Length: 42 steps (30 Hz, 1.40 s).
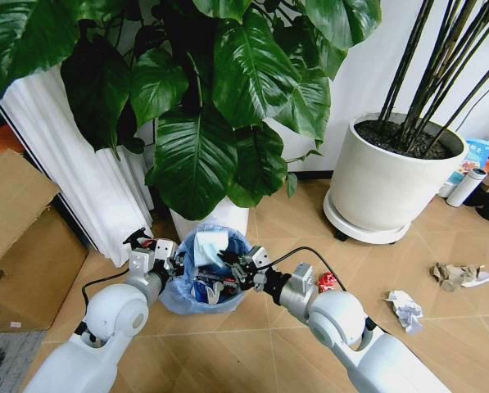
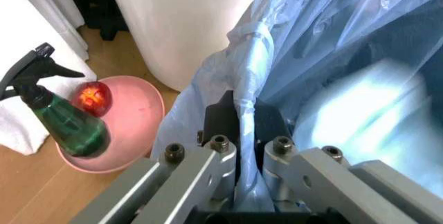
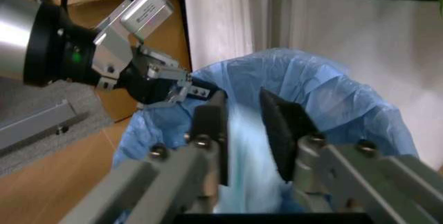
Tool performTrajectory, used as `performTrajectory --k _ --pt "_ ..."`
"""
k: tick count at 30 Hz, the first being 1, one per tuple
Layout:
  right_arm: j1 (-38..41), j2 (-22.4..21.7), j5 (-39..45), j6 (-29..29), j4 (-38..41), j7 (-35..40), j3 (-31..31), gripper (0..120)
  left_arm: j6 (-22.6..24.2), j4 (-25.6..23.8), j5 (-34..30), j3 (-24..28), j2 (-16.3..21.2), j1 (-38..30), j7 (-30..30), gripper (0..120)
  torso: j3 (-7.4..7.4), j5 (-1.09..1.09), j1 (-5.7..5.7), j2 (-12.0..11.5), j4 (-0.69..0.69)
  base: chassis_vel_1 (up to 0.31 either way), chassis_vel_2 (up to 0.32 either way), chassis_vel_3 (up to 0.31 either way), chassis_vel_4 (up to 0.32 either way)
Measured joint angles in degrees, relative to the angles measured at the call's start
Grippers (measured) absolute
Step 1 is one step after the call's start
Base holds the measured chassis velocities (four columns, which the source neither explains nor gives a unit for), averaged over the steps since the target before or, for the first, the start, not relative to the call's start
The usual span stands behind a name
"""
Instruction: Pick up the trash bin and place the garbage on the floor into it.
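Crinkly light-blue liner folded over the trash bin [image 1: 205, 274], hemmed close behind by a white plant pot [image 1: 215, 217] and a white curtain [image 1: 80, 176] to its left, with open floor [image 1: 310, 348] in front and to its right, where garbage [image 1: 405, 310] lies well apart. Pinched on the bin's left rim by the left gripper [image 1: 177, 264] — bag fold clamped between its fingers [image 2: 221, 117]; right gripper [image 1: 232, 264] over the bin's mouth, fingers [image 3: 280, 130] spread. From the left wrist, just beside the bin — a pink dish [image 2: 135, 125] holding a green spray bottle [image 2: 66, 123] and a red fruit [image 2: 93, 98].
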Motion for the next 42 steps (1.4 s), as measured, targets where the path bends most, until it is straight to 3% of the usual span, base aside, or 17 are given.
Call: performTrajectory --k 2,10,12,21,30,34,40,42 --pt "-0.2 -0.1 0.0 0.2 -0.1 -0.3 0.1 32 0.0 0.2 0.0 0.0 -0.1 -0.2 0.0 0 0.0 0.0 0.0 0.0 -0.01 0.0 0.0 0.0 0.0" --pt "-0.8 1.1 -0.4 1.2 0.9 -0.1 2.2 57 0.0 0.4 -0.1 -0.2 -0.1 -0.6 0.0 0 0.0 0.0 0.0 0.0 -0.01 0.0 0.0 0.0 0.0" --pt "-1.2 2.1 -0.5 1.3 2.8 1.6 4.3 69 0.0 0.4 -0.1 -0.7 -0.1 -0.5 0.1 0 0.0 0.0 0.0 0.0 0.0 0.0 0.0 0.0 0.0" --pt "-5.1 1.3 0.0 0.7 6.7 7.3 10.0 97 0.0 0.2 0.0 -1.4 -0.7 0.0 0.3 0 0.0 0.0 0.0 0.0 0.0 0.0 0.0 0.0 0.0" --pt "-11.8 0.2 -0.1 0.9 3.8 9.6 22.4 100 0.0 -0.6 0.2 -2.2 -0.9 0.5 0.7 0 -0.01 0.02 0.0 0.0 -0.01 0.0 0.0 0.0 0.0" --pt "-12.3 -0.2 0.9 2.0 -3.9 9.7 27.3 100 0.0 -0.9 0.7 -2.3 -1.3 0.6 0.8 0 -0.01 0.03 0.0 0.0 -0.02 0.0 0.0 0.0 0.0" --pt "-8.2 1.1 2.9 3.1 -15.6 11.4 27.7 100 0.0 -1.1 1.5 -2.2 -1.6 0.7 1.1 0 0.0 0.0 0.0 0.0 -0.02 0.0 0.0 0.0 0.0" --pt "-4.5 2.7 4.3 3.5 -23.0 12.2 26.7 100 0.0 -1.4 1.5 -2.1 -1.6 0.8 1.1 0 0.0 0.01 0.0 0.0 0.0 0.0 0.0 0.0 0.0"
